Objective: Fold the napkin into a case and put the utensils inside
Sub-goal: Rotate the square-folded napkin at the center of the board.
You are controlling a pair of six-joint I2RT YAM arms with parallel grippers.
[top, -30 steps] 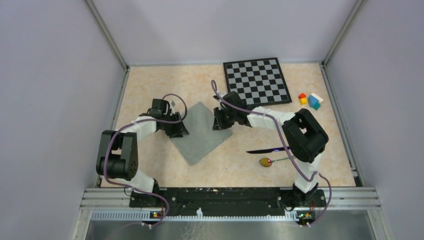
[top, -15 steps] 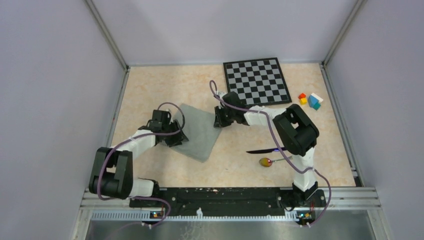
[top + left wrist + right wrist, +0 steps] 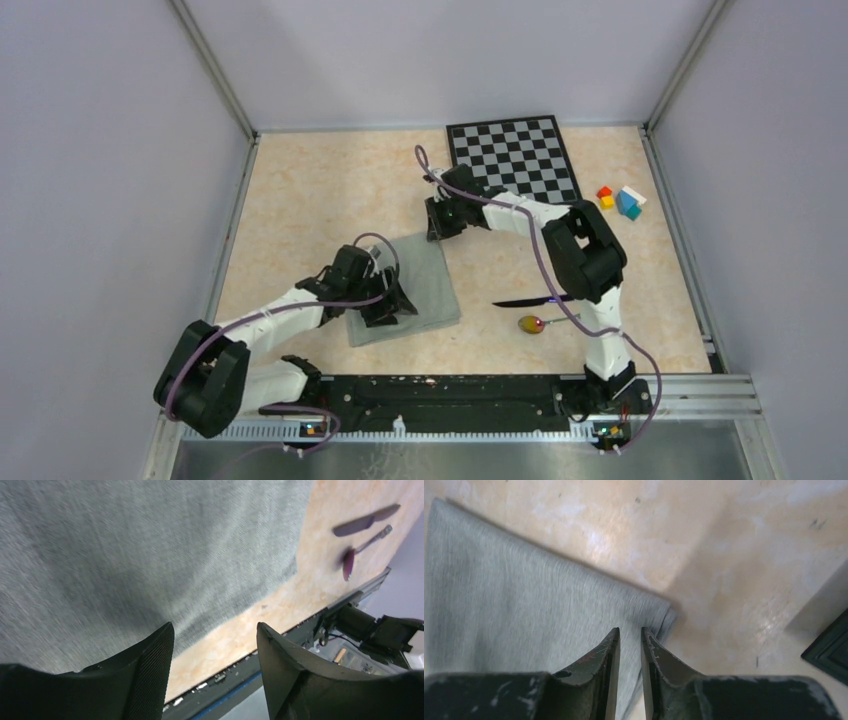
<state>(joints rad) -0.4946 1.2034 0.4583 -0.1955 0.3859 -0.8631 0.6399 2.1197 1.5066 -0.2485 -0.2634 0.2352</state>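
High rear overview of table [image 3: 300,200], two close wrist views sharing napkin [image 3: 430,285]

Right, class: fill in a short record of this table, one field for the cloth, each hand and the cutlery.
Cloth: plain grey-green square cloth napkin, flat on the table
Left hand: open, over the napkin
Right hand: slightly open, empty, by napkin's far corner
Cutlery: slim dark knife and silver-handled spoon, right of napkin, not touching it
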